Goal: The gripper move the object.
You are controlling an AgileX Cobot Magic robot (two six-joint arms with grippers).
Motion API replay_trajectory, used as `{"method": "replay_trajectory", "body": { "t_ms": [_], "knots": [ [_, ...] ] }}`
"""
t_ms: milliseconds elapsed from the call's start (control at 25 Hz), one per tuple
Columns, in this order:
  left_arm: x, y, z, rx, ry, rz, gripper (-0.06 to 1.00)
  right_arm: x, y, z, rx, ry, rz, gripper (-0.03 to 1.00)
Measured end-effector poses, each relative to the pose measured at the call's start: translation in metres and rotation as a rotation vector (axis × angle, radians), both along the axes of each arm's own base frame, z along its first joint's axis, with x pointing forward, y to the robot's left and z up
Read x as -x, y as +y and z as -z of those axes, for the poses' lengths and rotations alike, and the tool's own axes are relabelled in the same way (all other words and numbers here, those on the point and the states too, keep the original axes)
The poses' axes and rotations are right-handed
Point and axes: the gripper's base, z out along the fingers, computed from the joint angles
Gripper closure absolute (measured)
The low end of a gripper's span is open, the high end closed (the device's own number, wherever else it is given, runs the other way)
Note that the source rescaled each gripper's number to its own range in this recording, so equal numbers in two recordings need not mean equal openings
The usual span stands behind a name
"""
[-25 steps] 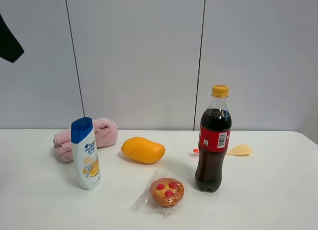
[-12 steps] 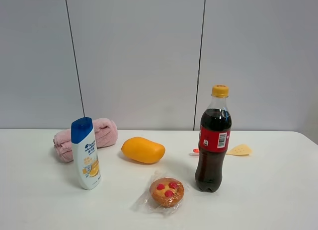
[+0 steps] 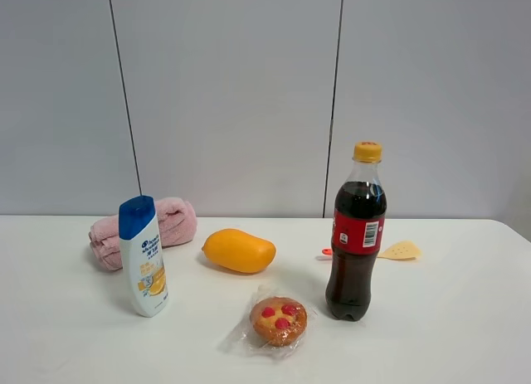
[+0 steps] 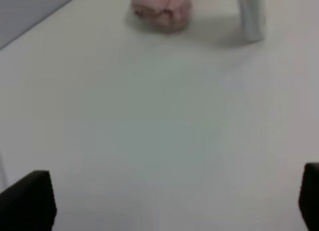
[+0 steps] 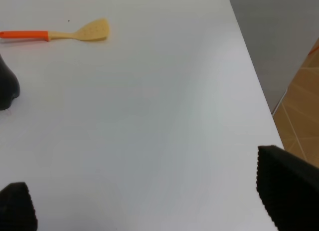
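Observation:
The white shampoo bottle (image 3: 143, 256) with a blue cap and an orange-yellow label stands upright on the white table (image 3: 448, 318), left of centre, just in front of a rolled pink towel (image 3: 143, 228). Neither gripper shows in the exterior view. In the left wrist view my left gripper (image 4: 169, 203) is open and empty, high over bare table, well short of the bottle's lower part (image 4: 250, 16) and the towel (image 4: 162, 9). In the right wrist view my right gripper (image 5: 149, 203) is open and empty over the table's right end.
A mango (image 3: 238, 250) lies beside the shampoo bottle. A wrapped muffin (image 3: 278, 320) sits in front. A dark cola bottle (image 3: 357, 235) stands right of centre, its base in the right wrist view (image 5: 7, 86). A yellow spatula (image 3: 392, 251) (image 5: 75, 33) lies behind it. The table's right edge (image 5: 251, 76) is close.
A dark piece of the left arm at the exterior view's upper left edge has gone out of view. The objects on the table have not moved.

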Motion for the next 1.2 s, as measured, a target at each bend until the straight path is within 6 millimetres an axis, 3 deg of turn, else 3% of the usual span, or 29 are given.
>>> {"method": "replay_trajectory", "body": {
  "t_ms": [320, 720, 1080, 1200],
  "knots": [
    [0.016, 0.017, 0.003, -0.036, -0.067, -0.107, -0.05, 0.000, 0.000, 0.000, 0.000, 0.000, 0.000, -0.03],
    [0.043, 0.016, 0.006, 0.158, -0.106, -0.377, -0.06, 0.000, 0.000, 0.000, 0.000, 0.000, 0.000, -0.03],
    [0.062, 0.006, 0.064, 0.252, -0.076, -0.462, -0.06, 0.000, 0.000, 0.000, 0.000, 0.000, 0.000, -0.03],
    [0.069, 0.004, 0.075, 0.262, -0.127, -0.463, -0.06, 0.000, 0.000, 0.000, 0.000, 0.000, 0.000, -0.03]
  ]
}}
